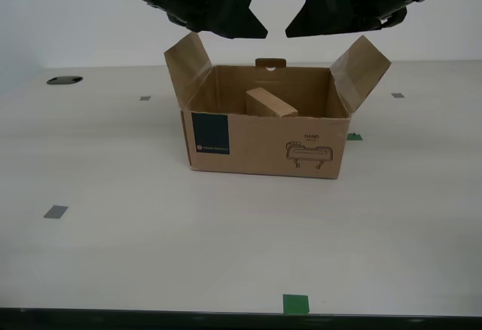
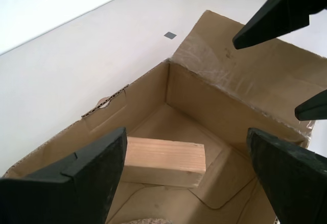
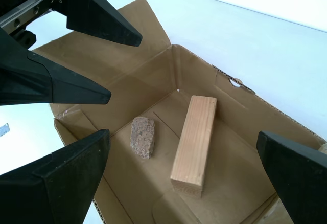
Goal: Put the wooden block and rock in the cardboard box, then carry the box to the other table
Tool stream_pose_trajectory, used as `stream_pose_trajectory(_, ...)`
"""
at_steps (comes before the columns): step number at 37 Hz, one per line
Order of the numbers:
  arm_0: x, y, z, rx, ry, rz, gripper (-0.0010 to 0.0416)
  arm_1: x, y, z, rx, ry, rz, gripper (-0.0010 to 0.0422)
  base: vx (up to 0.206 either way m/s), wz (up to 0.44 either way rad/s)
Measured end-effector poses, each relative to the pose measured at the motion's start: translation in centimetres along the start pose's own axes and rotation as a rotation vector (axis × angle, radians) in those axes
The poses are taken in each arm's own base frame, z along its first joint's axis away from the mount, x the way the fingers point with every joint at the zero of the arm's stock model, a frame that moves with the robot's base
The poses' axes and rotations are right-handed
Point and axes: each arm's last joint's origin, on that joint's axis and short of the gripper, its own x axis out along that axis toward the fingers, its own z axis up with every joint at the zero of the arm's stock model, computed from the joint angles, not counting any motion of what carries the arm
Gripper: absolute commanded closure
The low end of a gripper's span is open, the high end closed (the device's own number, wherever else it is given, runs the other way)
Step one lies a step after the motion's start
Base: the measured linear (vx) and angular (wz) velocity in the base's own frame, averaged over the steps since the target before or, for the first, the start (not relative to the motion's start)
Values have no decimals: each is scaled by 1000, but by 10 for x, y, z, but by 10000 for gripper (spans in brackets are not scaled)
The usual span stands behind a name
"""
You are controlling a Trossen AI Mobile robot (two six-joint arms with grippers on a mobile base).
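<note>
My second gripper [image 1: 239,19], on the exterior view's left, hangs above the cardboard box [image 1: 263,145] with its fingers [image 2: 97,168] spread wide and nothing between them. The rock [image 3: 143,137] lies on the box floor almost straight beneath it, and the wooden block [image 3: 196,142] lies flat just beyond, beside the rock without touching it. My first gripper [image 1: 310,15], on the exterior view's right, hovers over the box's other end, its jaws also parted and empty, with the block below and the rock farther off.
</note>
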Motion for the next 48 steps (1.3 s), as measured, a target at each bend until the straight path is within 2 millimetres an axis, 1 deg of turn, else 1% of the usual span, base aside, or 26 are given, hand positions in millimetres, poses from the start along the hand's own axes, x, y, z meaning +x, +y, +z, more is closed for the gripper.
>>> stream_pose_trajectory(4, 0, 0, 1, 45, 6, 0, 7, 0, 0, 0, -28, 0, 1, 74, 0, 0)
stream_pose_trajectory(10, -2, -1, 15, 79, 49, -55, 7, -1, 1, 7, -95, 42, 7, 58, 0, 0)
stream_pose_trajectory(15, -6, -1, 32, 81, 62, -80, 7, -4, 3, 19, -142, 96, 48, 47, 0, 0)
stream_pose_trajectory(22, -14, 1, 59, 92, 82, -81, 7, -11, 5, 46, -197, 144, 61, 36, 0, 0)
stream_pose_trajectory(29, -28, 5, 88, 172, 112, -87, 7, -25, 5, 75, -361, 191, 72, 37, 0, 0)
stream_pose_trajectory(36, -46, 10, 120, 225, 103, -89, 7, -40, 3, 103, -444, 201, 81, 37, 0, 0)
stream_pose_trajectory(42, -64, 14, 144, 247, 94, -90, 7, -51, 2, 119, -480, 208, 85, 37, 0, 0)
stream_pose_trajectory(48, -78, 18, 159, 260, 82, -90, 7, -59, 0, 127, -511, 231, 89, 37, 0, 0)
